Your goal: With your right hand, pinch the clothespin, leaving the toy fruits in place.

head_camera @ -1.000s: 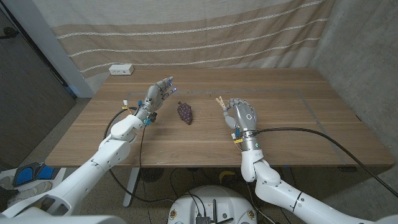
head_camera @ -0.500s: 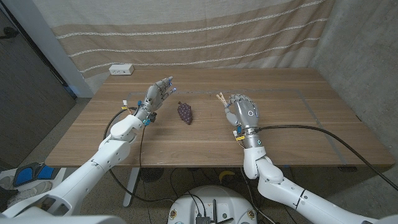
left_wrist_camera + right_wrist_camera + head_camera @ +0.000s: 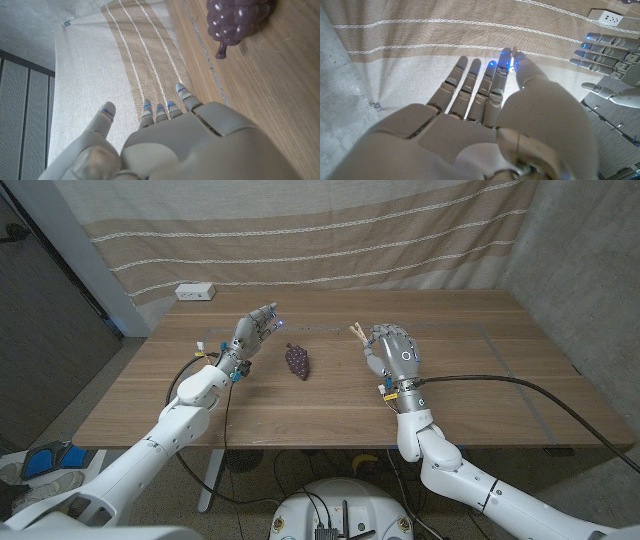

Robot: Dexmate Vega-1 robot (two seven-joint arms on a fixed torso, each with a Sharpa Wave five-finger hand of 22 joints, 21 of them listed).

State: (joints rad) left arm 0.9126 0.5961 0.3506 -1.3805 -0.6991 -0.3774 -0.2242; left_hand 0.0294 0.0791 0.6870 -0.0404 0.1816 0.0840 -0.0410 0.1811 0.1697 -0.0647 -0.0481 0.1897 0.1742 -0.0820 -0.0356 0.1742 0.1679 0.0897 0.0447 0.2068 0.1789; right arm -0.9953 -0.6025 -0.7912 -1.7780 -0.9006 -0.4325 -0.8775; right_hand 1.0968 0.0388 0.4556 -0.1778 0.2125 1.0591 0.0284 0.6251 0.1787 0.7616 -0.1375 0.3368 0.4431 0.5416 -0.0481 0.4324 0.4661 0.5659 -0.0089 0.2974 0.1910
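Across a wooden table backed by a striped cloth, two robot arms reach in from the near corners. Raised on one side, the left hand holds nothing, fingers apart. Opposite it, the right hand stands with its fingers at the clothespin; they grip it. Between both hands lies a purple toy grape bunch, near the peg. A sideways sweep by the right hand could likely nudge that fruit.
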